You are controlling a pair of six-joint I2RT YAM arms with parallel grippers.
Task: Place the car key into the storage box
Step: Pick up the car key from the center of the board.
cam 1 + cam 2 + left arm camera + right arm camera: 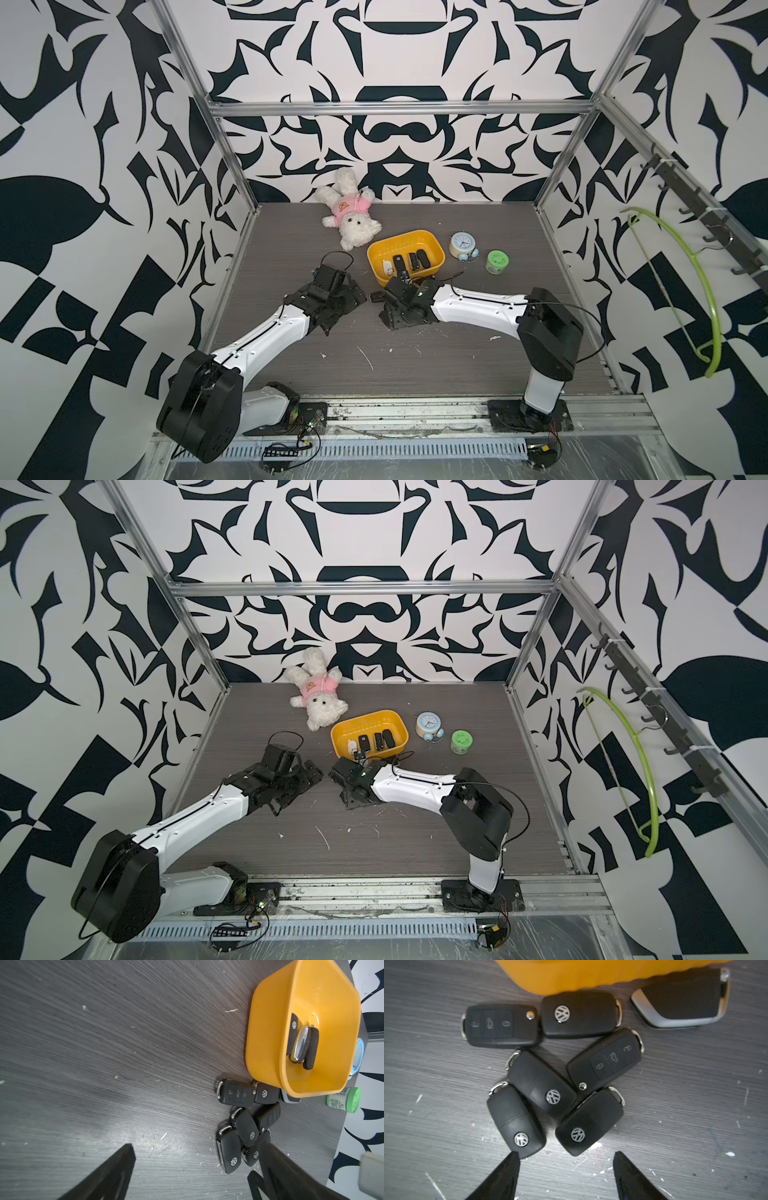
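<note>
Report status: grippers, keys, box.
Left gripper open, empty. Right gripper open, at seven car keys lying beside storage box. More keys already inside. Nothing blocking.

Black car keys (542, 1084), yellow-orange storage box (266, 1032), grey wood-grain table (446, 1084).

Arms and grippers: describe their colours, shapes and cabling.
Both the left arm and right arm have white shells between bulky black joints, with thin black cables running along them. The left gripper and right gripper have black, tapering, pointed fingers.
</note>
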